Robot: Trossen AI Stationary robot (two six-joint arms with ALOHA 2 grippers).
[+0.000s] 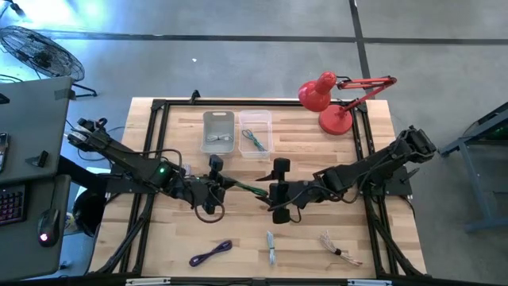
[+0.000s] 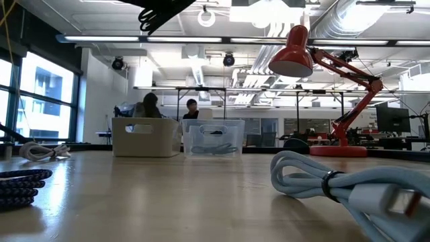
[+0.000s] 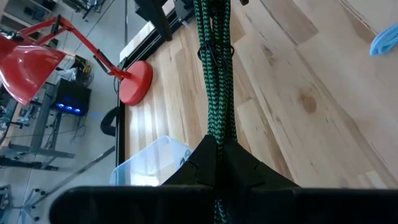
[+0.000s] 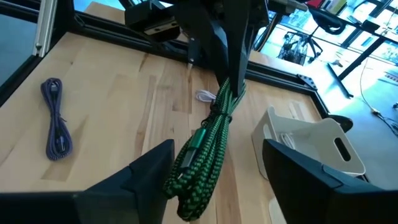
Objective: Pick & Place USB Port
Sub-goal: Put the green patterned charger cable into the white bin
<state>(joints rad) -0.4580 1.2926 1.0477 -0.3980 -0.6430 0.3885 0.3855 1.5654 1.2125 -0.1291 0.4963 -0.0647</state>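
A green-and-black braided USB cable (image 1: 248, 189), bundled into several strands, hangs above the middle of the table between my two grippers. My left gripper (image 1: 216, 189) reaches in from the table's left and is shut on one end of it. Coming from the right, my right gripper (image 4: 217, 152) is open; its fingers stand on either side of the bundle's other end (image 4: 189, 177), and I cannot tell whether they touch it. A grey bin (image 1: 218, 131) and a clear bin (image 1: 255, 131) stand at the far side, each with a cable inside. My left gripper pinches the bundle's end (image 3: 219, 134) between its two fingers, several strands together. The fingers (image 3: 217, 163) slant down from the table's left and lie along the cable. The bundle runs straight out from the fingertips toward my right gripper, lifted clear of the table.
A purple cable (image 1: 210, 253), a light blue cable (image 1: 271, 248) and a beige cable (image 1: 337, 248) lie near the front edge. A red desk lamp (image 1: 333, 99) stands at the far right corner. A black frame (image 1: 159, 107) runs around the tabletop.
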